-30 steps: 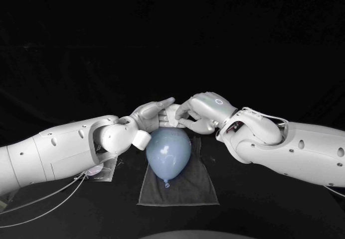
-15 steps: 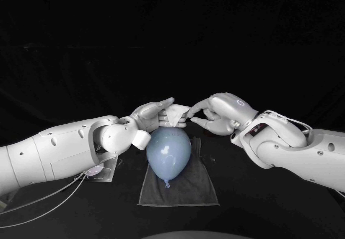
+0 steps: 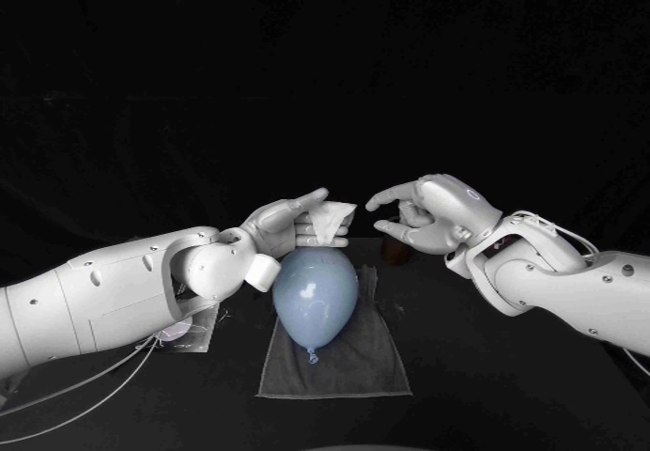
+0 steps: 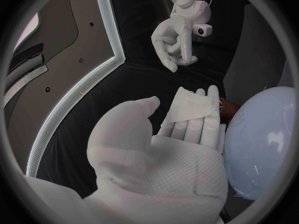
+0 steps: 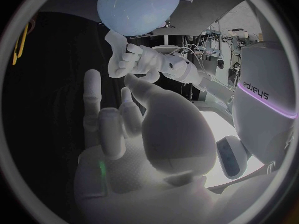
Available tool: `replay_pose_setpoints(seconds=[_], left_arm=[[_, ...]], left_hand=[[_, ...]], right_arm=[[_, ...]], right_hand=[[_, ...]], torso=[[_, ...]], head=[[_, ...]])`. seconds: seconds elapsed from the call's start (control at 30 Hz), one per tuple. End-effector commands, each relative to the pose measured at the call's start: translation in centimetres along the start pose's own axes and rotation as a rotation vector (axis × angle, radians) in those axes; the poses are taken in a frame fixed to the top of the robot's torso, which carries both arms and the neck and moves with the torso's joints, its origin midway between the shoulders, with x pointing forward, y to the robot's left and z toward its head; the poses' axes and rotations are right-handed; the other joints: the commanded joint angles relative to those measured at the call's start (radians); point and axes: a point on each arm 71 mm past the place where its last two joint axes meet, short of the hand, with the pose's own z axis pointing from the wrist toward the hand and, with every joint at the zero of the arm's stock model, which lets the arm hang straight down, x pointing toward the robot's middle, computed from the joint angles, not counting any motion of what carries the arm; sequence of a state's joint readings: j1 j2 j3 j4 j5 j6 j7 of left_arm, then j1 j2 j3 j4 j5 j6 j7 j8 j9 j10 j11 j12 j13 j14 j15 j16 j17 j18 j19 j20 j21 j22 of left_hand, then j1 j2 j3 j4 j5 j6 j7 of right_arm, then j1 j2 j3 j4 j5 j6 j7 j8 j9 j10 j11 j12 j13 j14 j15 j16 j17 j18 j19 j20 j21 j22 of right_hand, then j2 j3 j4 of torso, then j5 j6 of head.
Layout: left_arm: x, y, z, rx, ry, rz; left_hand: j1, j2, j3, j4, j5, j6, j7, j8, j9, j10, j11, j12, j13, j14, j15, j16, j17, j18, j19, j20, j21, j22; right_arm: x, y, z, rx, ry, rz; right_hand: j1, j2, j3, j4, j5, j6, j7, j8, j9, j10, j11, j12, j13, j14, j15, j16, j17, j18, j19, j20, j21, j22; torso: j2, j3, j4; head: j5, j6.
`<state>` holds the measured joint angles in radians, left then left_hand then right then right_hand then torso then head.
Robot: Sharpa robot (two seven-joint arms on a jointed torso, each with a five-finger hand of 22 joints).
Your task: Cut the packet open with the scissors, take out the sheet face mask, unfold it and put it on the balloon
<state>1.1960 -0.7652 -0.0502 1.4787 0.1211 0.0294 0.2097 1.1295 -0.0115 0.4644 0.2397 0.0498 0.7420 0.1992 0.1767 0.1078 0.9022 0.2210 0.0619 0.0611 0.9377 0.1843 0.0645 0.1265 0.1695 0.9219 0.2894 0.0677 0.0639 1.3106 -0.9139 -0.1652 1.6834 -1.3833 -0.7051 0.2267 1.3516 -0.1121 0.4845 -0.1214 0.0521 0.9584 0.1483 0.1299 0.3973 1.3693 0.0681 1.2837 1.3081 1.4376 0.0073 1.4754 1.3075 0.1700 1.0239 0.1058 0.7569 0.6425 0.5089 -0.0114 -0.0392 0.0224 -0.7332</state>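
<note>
The table [image 3: 542, 395] is black and matte, and behind it the background is also black, so the far edge cannot be seen. In the middle of the table lies a dark grey cloth [image 3: 368, 368], with its long side running from 12 to 6 o'clock. On this cloth lies the pale blue balloon [image 3: 316, 287], its round end towards 12 o'clock and its small knot towards 6 o'clock. At about 8 o'clock from the balloon a flat grey packet [image 3: 196, 331] lies on the table, partly covered by the left arm. At about 1 o'clock from the balloon, just beyond the corner of the cloth, there is a small brown thing [image 3: 394, 252], too hidden to name. The left hand [image 3: 287, 225] is at 12 o'clock of the balloon, just above its round end. It holds the folded white sheet face mask [image 3: 331, 216], which lies along its fingers with the thumb close beside it. The right hand [image 3: 434, 214] is at about 2 o'clock from the balloon, apart from the mask. Its fingers are loosely curved and spread, and it has nothing in them.
</note>
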Motion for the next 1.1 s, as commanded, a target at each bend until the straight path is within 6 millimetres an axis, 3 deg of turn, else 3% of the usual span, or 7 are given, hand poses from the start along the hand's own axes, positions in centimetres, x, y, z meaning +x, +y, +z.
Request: replay_pose_setpoints(seconds=[0.03,0.23,0.3,0.47,0.63,0.8,1.1], left_arm=[[0.3,-0.2,0.0,0.023,0.018,0.005],[0.3,-0.3,0.0,0.028,0.019,0.016],[0.4,-0.3,0.0,0.028,0.019,0.023],[0.4,-0.3,0.0,0.031,0.019,0.040],[0.3,-0.3,0.0,0.039,0.014,0.052],[0.3,-0.4,0.0,0.049,0.009,0.058],[0.4,-0.5,0.0,0.059,0.013,0.059]], left_hand=[[0.003,-0.010,-0.010,-0.001,-0.002,-0.047,0.069,-0.017,-0.007,-0.064,0.005,-0.005,-0.002,-0.011,0.001,0.002,-0.002,0.012,-0.009,-0.001,0.000,0.001],[0.006,-0.019,-0.032,0.000,-0.002,-0.099,0.072,-0.033,-0.014,-0.139,0.014,-0.006,-0.003,-0.044,0.012,-0.002,-0.010,0.000,-0.069,0.002,-0.008,-0.003],[0.009,-0.019,-0.042,0.001,-0.002,-0.117,-0.002,-0.039,-0.015,-0.211,0.034,-0.011,-0.008,-0.082,0.028,-0.003,-0.018,-0.013,-0.139,0.002,-0.010,-0.005],[0.023,-0.002,-0.052,0.001,-0.002,0.041,-0.046,0.013,0.016,-0.366,0.058,-0.017,-0.015,-0.274,0.053,-0.013,-0.049,-0.048,-0.285,0.003,-0.018,-0.013],[0.050,0.016,-0.051,-0.010,-0.002,0.117,-0.017,0.043,0.033,-0.428,0.064,-0.020,-0.018,-0.500,0.071,-0.024,-0.080,-0.107,-0.490,0.004,-0.029,-0.023],[0.074,0.022,-0.039,-0.023,-0.002,0.154,0.047,0.061,0.042,-0.471,0.032,-0.022,-0.020,-0.625,0.065,-0.031,-0.090,-0.111,-0.572,0.006,-0.032,-0.027],[0.078,0.021,-0.031,-0.023,-0.002,0.164,0.062,0.069,0.047,-0.512,0.035,-0.025,-0.023,-0.682,0.071,-0.034,-0.093,-0.112,-0.602,0.007,-0.033,-0.028]], right_arm=[[-0.1,0.1,0.1,-0.043,-0.060,-0.055],[0.6,0.0,0.6,-0.051,-0.051,-0.088],[0.9,0.0,0.9,-0.059,-0.045,-0.097],[1.6,0.2,1.5,-0.074,-0.032,-0.119],[2.2,0.2,2.0,-0.082,-0.028,-0.140],[2.7,0.3,2.4,-0.098,-0.025,-0.153],[3.9,1.0,2.3,-0.140,-0.017,-0.161]], right_hand=[[-0.001,-0.012,-0.007,0.000,-0.001,-0.014,0.001,-0.012,-0.006,-0.012,0.000,-0.009,0.031,-0.011,-0.002,-0.005,0.003,0.009,-0.010,0.000,-0.005,0.004],[-0.003,-0.021,-0.015,0.006,-0.002,-0.035,-0.003,-0.031,-0.019,-0.068,-0.005,-0.068,-0.018,-0.052,-0.003,-0.025,-0.049,0.009,-0.035,0.004,-0.015,0.007],[0.002,-0.020,-0.014,0.004,-0.002,-0.035,-0.004,-0.033,-0.020,-0.071,-0.008,-0.068,-0.019,-0.055,-0.004,-0.025,-0.050,0.010,-0.038,0.003,-0.015,0.009],[0.012,-0.021,-0.014,0.001,-0.002,-0.023,-0.007,-0.031,-0.021,-0.087,-0.012,-0.082,-0.034,-0.069,-0.007,-0.030,-0.067,0.010,-0.047,0.002,-0.014,0.015],[0.014,-0.025,-0.020,0.003,-0.002,-0.024,-0.009,-0.037,-0.026,-0.133,-0.016,-0.120,-0.069,-0.108,-0.008,-0.045,-0.111,0.008,-0.071,0.002,-0.019,0.022],[0.027,-0.027,-0.020,-0.004,-0.003,-0.017,-0.011,-0.037,-0.028,-0.162,-0.017,-0.139,-0.091,-0.133,-0.009,-0.050,-0.134,0.007,-0.087,0.001,-0.016,0.033],[0.039,-0.031,-0.023,-0.014,-0.002,-0.007,-0.014,-0.034,-0.029,-0.171,-0.020,-0.137,-0.097,-0.140,-0.010,-0.046,-0.137,0.007,-0.098,-0.001,-0.006,0.047]], torso=[[0.000,-0.0007,-0.0008],[0.000,-0.0001,0.0006],[0.000,-0.0003,0.0006],[0.001,0.0001,0.0007],[0.001,0.0002,0.0011],[0.000,-0.0002,0.0002],[0.001,0.0007,0.0000]], head=[[-0.007,0.003],[-0.011,0.005],[-0.012,0.006],[-0.011,0.005],[-0.012,0.006],[-0.012,0.003],[-0.010,0.004]])
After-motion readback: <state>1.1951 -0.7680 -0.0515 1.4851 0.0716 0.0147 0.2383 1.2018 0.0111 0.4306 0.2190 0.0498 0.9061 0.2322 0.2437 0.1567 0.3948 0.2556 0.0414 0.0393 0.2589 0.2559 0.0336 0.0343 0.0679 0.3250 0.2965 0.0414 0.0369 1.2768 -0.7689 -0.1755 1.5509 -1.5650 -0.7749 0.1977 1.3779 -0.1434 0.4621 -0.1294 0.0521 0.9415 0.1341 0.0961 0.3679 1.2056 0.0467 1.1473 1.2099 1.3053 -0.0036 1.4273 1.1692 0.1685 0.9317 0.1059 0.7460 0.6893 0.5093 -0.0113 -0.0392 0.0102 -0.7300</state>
